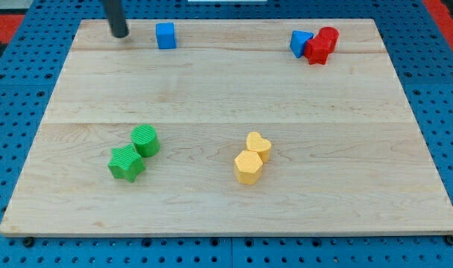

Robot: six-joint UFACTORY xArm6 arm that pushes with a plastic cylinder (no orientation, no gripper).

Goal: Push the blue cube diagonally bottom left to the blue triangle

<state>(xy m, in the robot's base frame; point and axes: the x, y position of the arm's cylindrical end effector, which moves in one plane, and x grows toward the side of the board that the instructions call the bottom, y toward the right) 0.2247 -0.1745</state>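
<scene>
The blue cube (165, 35) sits near the board's top edge, left of centre. The blue triangle (299, 42) lies at the top right, touching a pair of red blocks (321, 46) on its right. My tip (119, 33) is at the top left, a short way to the left of the blue cube and apart from it. The rod rises out of the view's top.
A green cylinder (145, 140) and a green star (127, 163) touch at the lower left. A yellow heart (258, 145) and a yellow hexagon (247, 167) touch at lower centre. The wooden board (226, 89) lies on a blue pegboard.
</scene>
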